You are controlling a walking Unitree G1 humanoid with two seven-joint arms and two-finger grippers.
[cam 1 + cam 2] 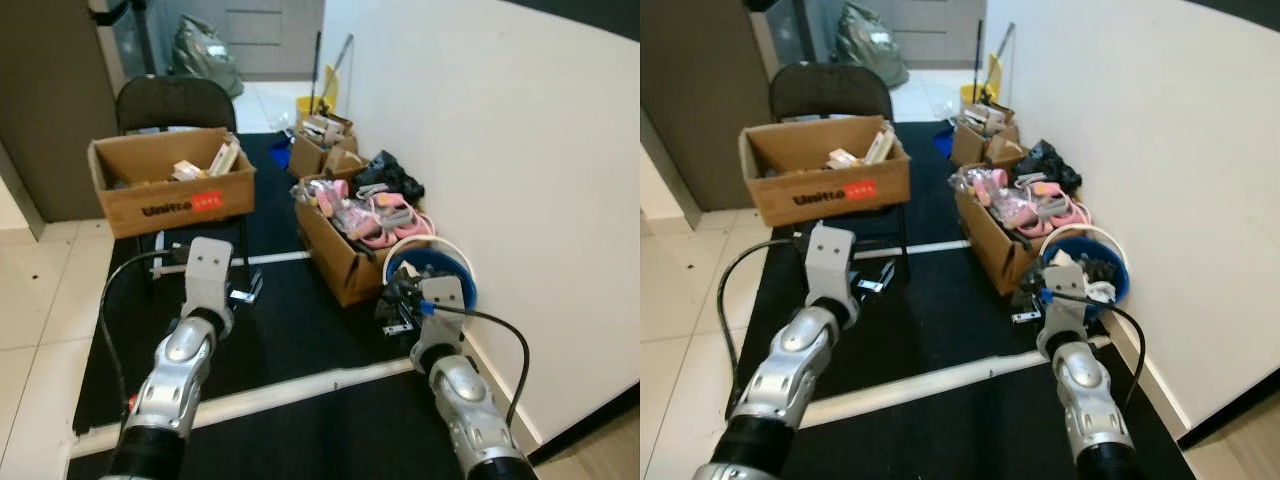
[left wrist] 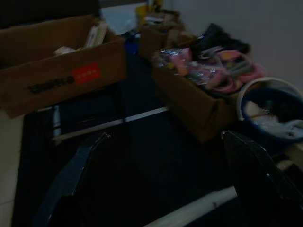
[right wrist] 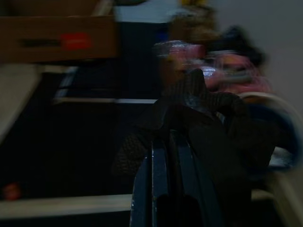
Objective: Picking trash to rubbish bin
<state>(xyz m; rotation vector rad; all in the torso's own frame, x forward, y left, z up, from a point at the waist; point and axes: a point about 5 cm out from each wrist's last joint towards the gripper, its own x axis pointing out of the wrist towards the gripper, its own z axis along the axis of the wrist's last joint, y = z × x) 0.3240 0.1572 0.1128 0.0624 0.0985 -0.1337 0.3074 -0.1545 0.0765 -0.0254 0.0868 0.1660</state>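
The right end effector (image 3: 170, 142) grips a dark crumpled rag (image 3: 199, 109) between closed fingers, holding it just beside the near rim of the blue bin (image 1: 455, 268) against the white wall (image 1: 520, 180). The left end effector (image 2: 161, 156) hangs open over the black mat (image 1: 290, 330), its fingers (image 2: 71, 175) spread wide apart. Beyond the bin, a cardboard box (image 1: 335, 255) holds pink sandals (image 1: 385, 215) (heaped above its rim). Farther back, a larger box (image 1: 170, 185) with a red label rests on a black chair (image 1: 175, 100) at the mat's left edge.
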